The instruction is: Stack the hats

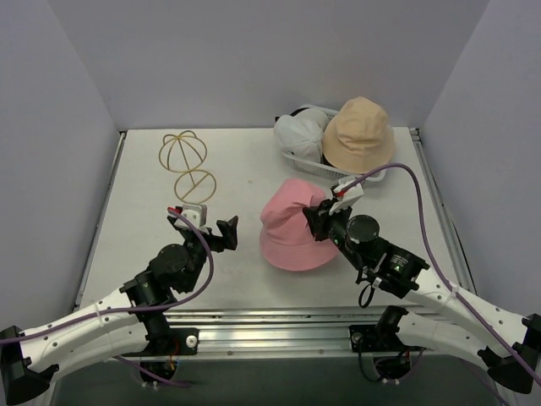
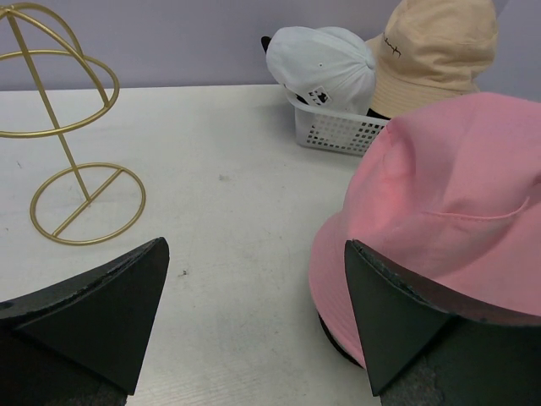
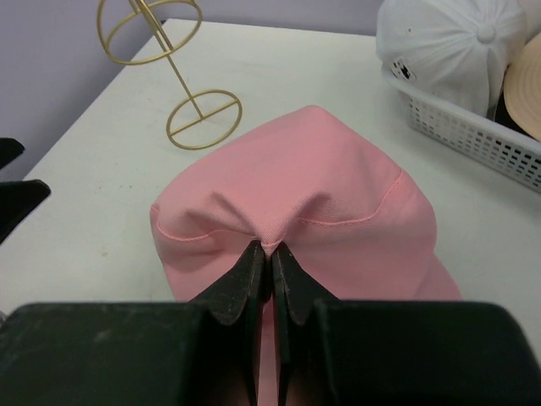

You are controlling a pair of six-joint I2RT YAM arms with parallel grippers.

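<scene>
The pink bucket hat (image 1: 292,227) is held up over the middle of the table, with a black edge showing under its brim in the left wrist view (image 2: 456,194). My right gripper (image 1: 315,216) is shut on a pinch of its crown fabric (image 3: 270,247). The tan bucket hat (image 1: 358,133) and the white cap (image 1: 300,134) sit on the white mesh basket (image 1: 317,167) at the back right. My left gripper (image 1: 211,230) is open and empty, just left of the pink hat. The black cap is not clearly in view.
A gold wire dome stand (image 1: 188,165) stands at the back left, also in the left wrist view (image 2: 63,127) and the right wrist view (image 3: 173,76). Grey walls close in the table on three sides.
</scene>
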